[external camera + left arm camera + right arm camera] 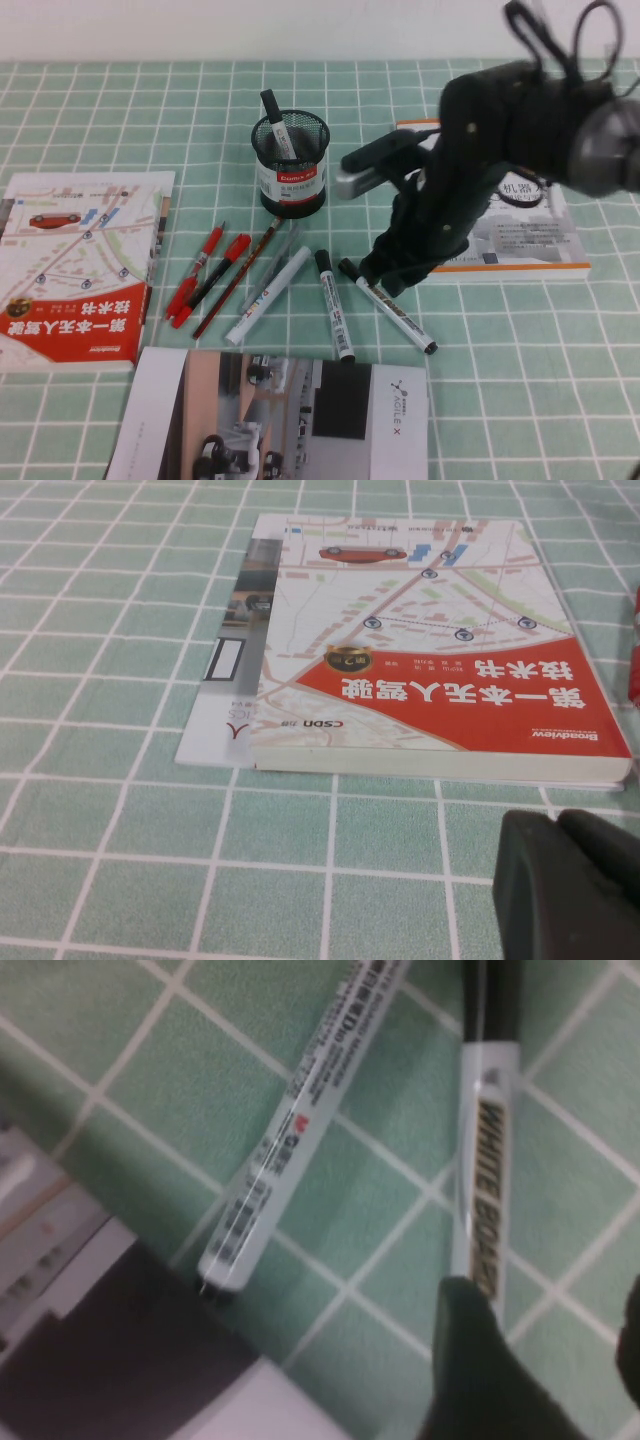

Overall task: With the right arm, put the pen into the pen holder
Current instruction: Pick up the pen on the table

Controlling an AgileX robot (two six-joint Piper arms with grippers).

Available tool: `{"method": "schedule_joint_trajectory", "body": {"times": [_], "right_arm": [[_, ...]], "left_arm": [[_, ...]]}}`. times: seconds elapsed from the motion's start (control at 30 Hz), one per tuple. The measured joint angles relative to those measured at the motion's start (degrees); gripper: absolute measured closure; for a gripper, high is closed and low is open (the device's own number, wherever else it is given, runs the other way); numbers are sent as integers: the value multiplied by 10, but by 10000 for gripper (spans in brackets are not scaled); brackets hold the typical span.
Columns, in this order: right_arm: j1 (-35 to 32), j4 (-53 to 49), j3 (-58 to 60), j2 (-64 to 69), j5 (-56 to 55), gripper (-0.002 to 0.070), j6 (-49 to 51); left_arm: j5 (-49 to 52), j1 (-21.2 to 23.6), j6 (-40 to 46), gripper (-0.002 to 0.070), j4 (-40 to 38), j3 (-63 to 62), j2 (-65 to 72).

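Right gripper (375, 275), fingers spread, hovers low just beside the flat-lying pen (335, 305); left gripper (565, 880), state unclear, near book (440, 700).

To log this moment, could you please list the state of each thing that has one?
pen: lying flat, not gripped.
pen holder: upright, one marker standing inside.
right gripper: jaws open, low over the pen.
left gripper: parked beside the red book.
red book: closed.

Two markers lie apart on the green checked cloth (330, 1210) — one white marker (290, 1130), one "WHITE BOARD" marker (487, 1170). A dark fingertip (480, 1370) of the right gripper (560, 1360) overlaps the latter's end — contact cannot be told.
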Motion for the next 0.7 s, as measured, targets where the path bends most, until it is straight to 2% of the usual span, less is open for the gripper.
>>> {"method": "schedule_joint_trajectory", "body": {"times": [0.2,0.4,0.7], "right_arm": [[1,0,-31,60,2,368,-24],[6,0,-61,107,2,365,-72],[7,4,-103,141,14,365,-81]], "left_arm": [[0,0,0,679,0,0,0],[0,0,0,679,0,0,0],[0,0,0,679,0,0,0]]}}
